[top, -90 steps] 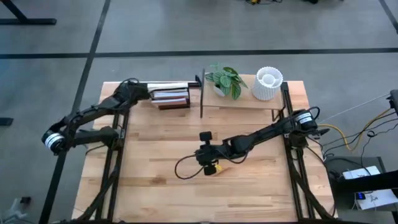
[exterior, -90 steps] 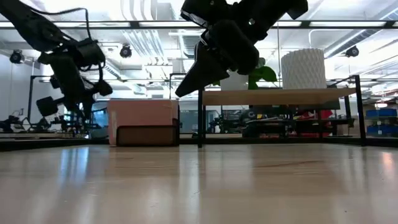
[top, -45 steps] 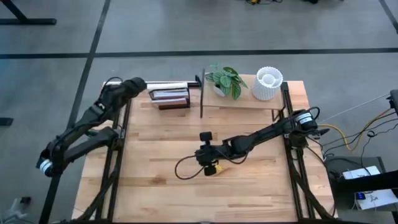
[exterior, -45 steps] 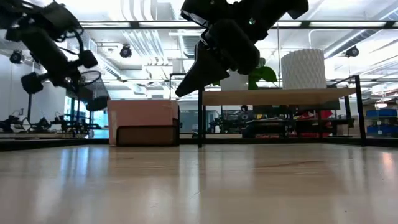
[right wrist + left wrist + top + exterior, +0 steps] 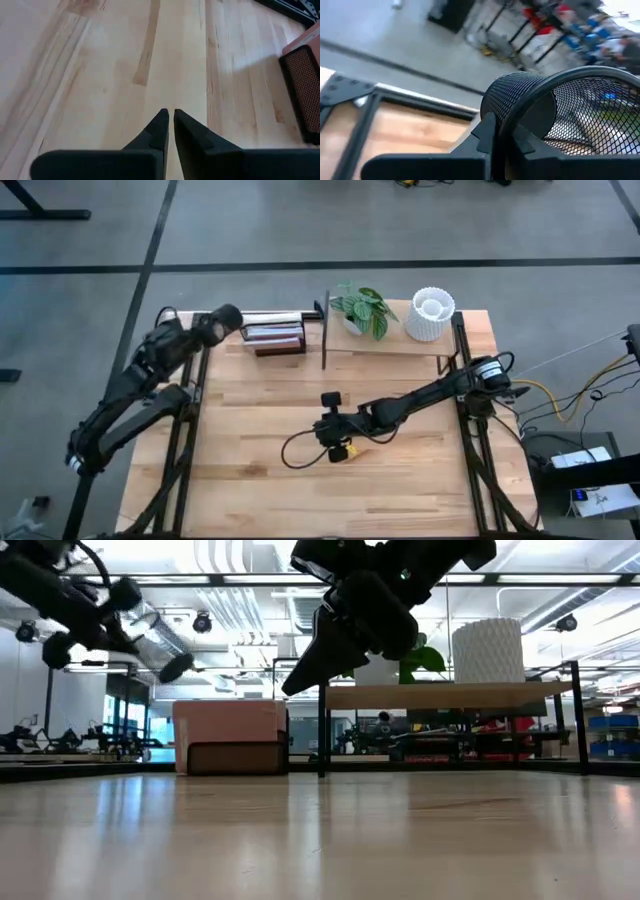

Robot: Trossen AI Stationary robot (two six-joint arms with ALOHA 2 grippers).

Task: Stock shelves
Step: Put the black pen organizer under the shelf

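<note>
The shelves [image 5: 400,346], a black frame with a pale board [image 5: 450,695], stand at the table's far edge, right of centre. My left gripper [image 5: 501,125] is shut on a black mesh cup [image 5: 570,115], held in the air over the far left corner [image 5: 228,316], left of the shelves and higher than their board [image 5: 160,640]. My right gripper [image 5: 170,116] is shut and holds nothing. It hovers over the middle of the table [image 5: 336,444], pointing down toward the left [image 5: 290,690]. My left gripper grips the mesh cup by its rim [image 5: 506,107], with the wall between the two fingers, one inside the cup and one outside. The cup is lifted clear of the table and tilted well over, its closed end pointing toward the shelves and slightly down [image 5: 180,665].
A stack of books and boxes [image 5: 272,333] lies against the shelves' left end. On the board stand a green plant [image 5: 362,308] and a white ribbed vase [image 5: 431,314]. A cable loop [image 5: 298,450] hangs from my right arm over the table's centre.
My left gripper has risen with the mesh cup and turned its wrist. The cup, which was already held high near the books, is now tipped over toward the shelves. The left arm's elbow has swung toward the near left.
</note>
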